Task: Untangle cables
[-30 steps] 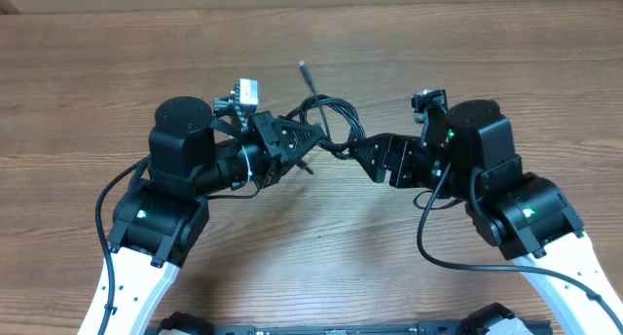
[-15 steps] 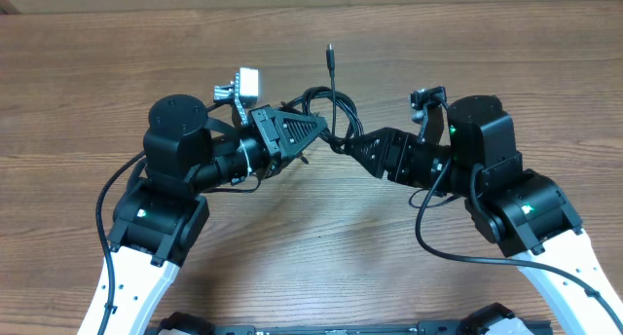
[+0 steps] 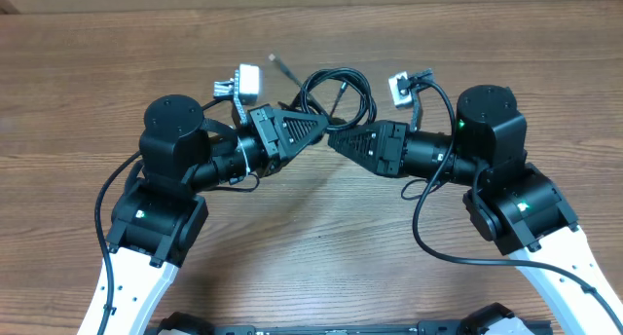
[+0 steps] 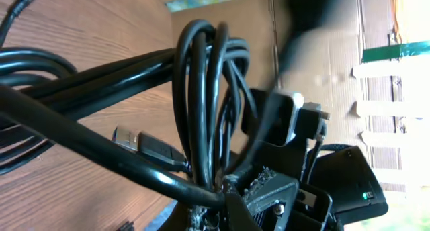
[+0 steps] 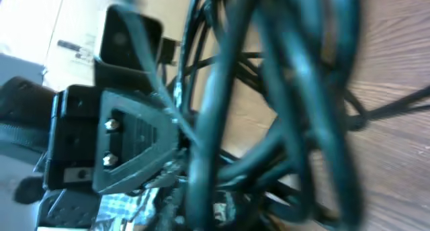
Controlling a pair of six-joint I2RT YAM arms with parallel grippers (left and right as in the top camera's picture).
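Overhead view was evenly lit and sharp, with only soft shadows on the counter (image 3: 321,238); both wrist views were very close-range, the cables (image 5: 295,90) badly smeared by blur in the right one, and overexposed daylight washed out the left one's right edge.

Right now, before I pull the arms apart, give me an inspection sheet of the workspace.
Surface: wooden table.
Job's things: black cables looped in one tangle, held between the hands; USB plug exposed among the loops.
Clutter: nothing seen.
Hands: left hand and right hand nearly tip to tip, both apparently shut on the tangle.
Cables: arm wire looping slack beside the right arm.
Surroundings: cardboard beyond the table.
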